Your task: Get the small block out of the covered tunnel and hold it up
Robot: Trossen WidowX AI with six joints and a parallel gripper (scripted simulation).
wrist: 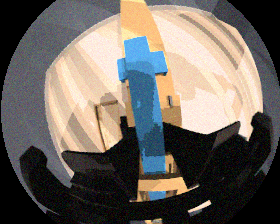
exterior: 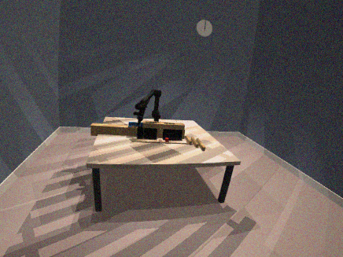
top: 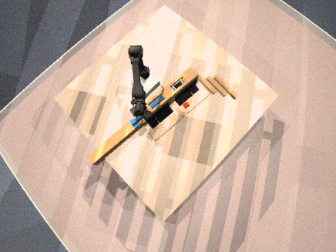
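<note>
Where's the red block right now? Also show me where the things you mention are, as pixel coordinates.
In the top view, the small red block (top: 186,105) (exterior: 167,139) lies right of the arm (top: 137,76) (exterior: 158,104), beside the tunnel's black panels (top: 187,95) (exterior: 172,134).

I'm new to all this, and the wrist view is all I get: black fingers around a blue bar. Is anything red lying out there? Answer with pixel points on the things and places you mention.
Observer: Yes, a small red block (top: 186,105) (exterior: 167,140), beside the long wooden box (top: 115,141) (exterior: 114,130) (wrist: 134,20).

Operator: Nothing red shows here! And those loose rods people mention, how many are there?

Observer: Three wooden rods (top: 216,86) (exterior: 194,141), side by side near one end of the box.

Operator: Fun. Anything hanging up high in the room?

Observer: A round, pale clock (exterior: 204,31); only the exterior view shows it.
</note>
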